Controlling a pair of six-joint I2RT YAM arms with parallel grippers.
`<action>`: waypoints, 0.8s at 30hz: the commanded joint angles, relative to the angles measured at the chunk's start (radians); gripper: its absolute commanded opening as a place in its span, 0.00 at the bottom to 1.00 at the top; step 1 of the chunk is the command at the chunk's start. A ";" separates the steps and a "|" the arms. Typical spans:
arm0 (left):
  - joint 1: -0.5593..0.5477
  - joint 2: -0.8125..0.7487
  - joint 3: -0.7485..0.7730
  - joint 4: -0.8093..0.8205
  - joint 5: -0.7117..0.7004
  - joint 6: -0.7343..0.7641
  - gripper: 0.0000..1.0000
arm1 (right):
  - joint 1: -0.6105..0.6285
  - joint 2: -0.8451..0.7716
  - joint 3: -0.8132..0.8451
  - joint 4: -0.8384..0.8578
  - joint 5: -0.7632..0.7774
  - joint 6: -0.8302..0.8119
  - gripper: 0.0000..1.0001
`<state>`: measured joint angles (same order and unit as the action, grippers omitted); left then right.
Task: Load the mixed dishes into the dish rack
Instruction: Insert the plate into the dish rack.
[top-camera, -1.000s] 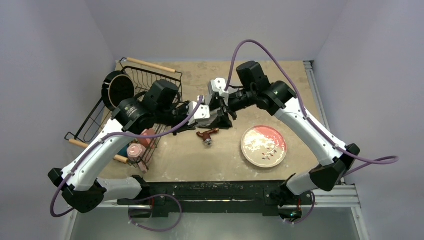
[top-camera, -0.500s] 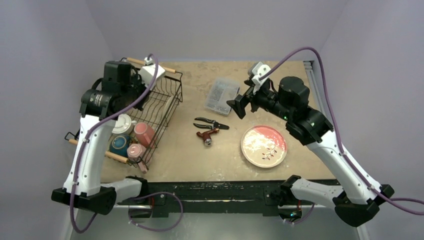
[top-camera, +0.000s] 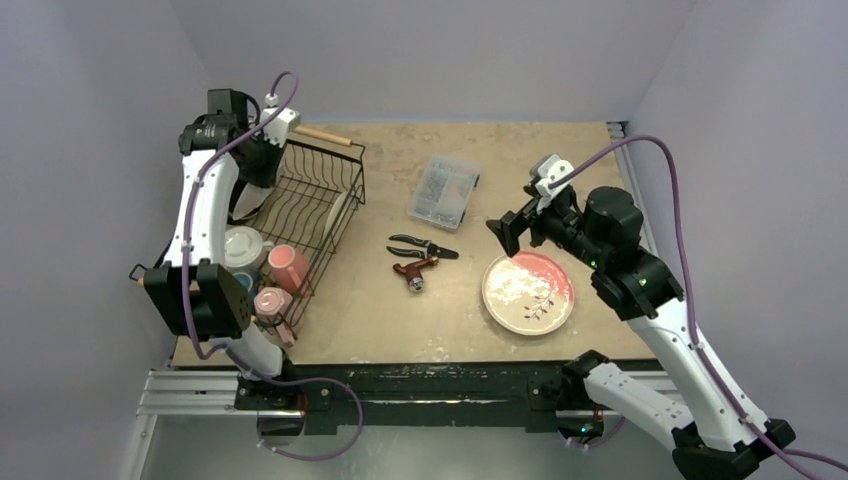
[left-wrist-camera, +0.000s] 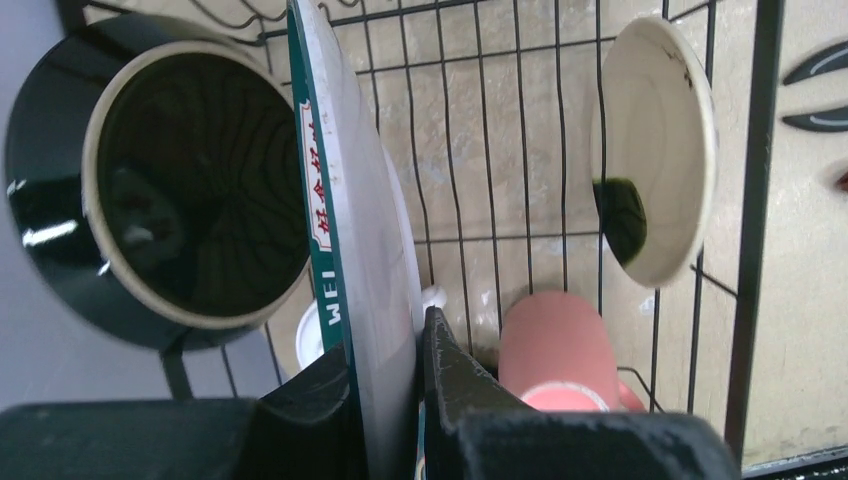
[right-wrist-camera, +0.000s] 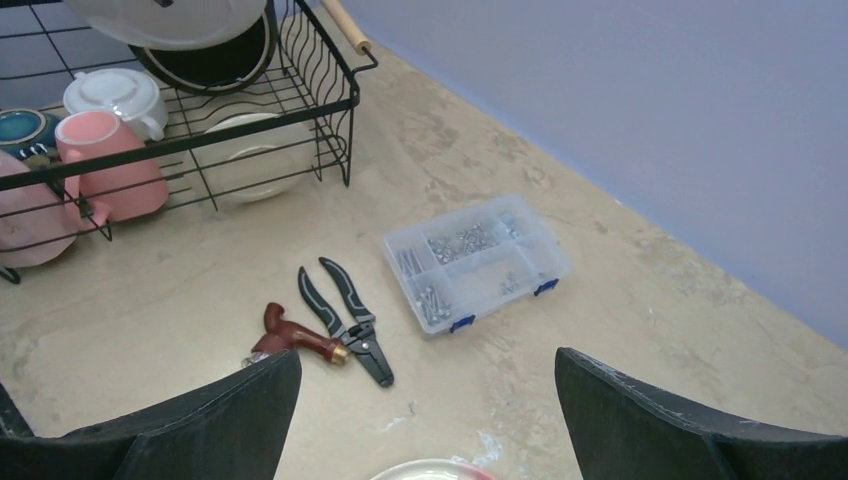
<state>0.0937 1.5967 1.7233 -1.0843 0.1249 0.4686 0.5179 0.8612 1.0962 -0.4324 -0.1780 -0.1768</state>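
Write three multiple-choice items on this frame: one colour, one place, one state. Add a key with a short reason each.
1. What colour is the rim of the held plate in the left gripper at the dish rack?
A red
B teal
C yellow

2. Where is the pink-and-cream plate?
A in the dish rack
B in the left gripper
C on the table, right of the hand tools

3. What state is the right gripper in?
A open, nothing between its fingers
B shut on the hand tools
C shut on the pink-and-cream plate

Key:
1 B, the left wrist view shows a teal edge between the fingers.
2 C, the top view shows it flat on the table, apart from the rack.
3 A, the right wrist view shows a wide gap with only table in it.
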 joint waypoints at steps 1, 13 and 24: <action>0.035 0.098 0.103 0.074 0.106 0.028 0.00 | -0.020 -0.024 -0.016 0.031 -0.057 -0.008 0.99; 0.068 0.173 0.108 0.099 0.194 -0.057 0.00 | -0.024 0.049 -0.011 0.064 -0.075 0.029 0.99; 0.094 0.180 0.061 0.103 0.249 -0.086 0.00 | -0.031 0.093 -0.008 0.099 -0.123 0.020 0.99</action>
<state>0.1642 1.7981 1.7927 -1.0275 0.3286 0.4007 0.4961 0.9615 1.0767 -0.3870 -0.2642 -0.1577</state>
